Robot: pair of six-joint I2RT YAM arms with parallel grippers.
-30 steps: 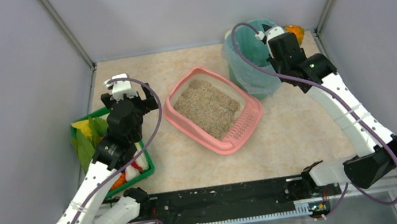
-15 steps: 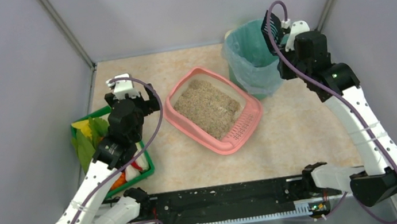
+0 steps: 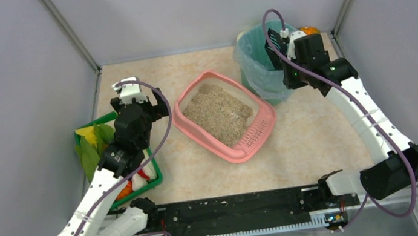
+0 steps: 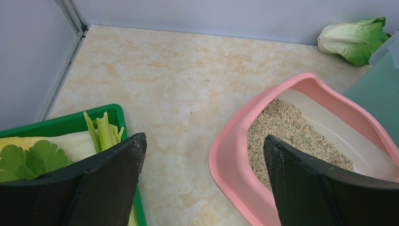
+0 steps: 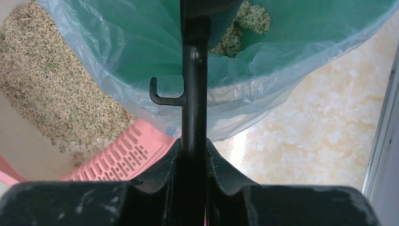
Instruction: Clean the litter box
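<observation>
- The litter box [image 3: 256,137] stands in the middle of the table [image 3: 319,140], between the two arms, with its slotted ledge toward the near right. It is at the same place and angle as one second ago.
- The litter [image 3: 218,112] inside looks even and beige. I see no clump on it from above, but small pieces can be too fine to tell.
- The bin [image 3: 257,74] with the teal liner stands just beside the far right corner of the litter box. The right wrist view shows some litter already lying in it [image 5: 241,21].
- The change is on the right side. One second ago the right gripper [image 5: 194,157] was slightly higher at the bin's rim, then it moved to the right, and now it is again at the rim. It is clamped tightly on the handle of the black scoop [image 3: 273,43], whose slotted head hangs over the opening.
- I judge this as shaking off or emptying the scoop, so one load seems finished; the next move is probably back to the litter.
- The left gripper [image 4: 202,186] has not moved. Its jaws are wide apart and hold nothing, above the gap between the green tray [image 4: 61,123] and the litter box.
</observation>
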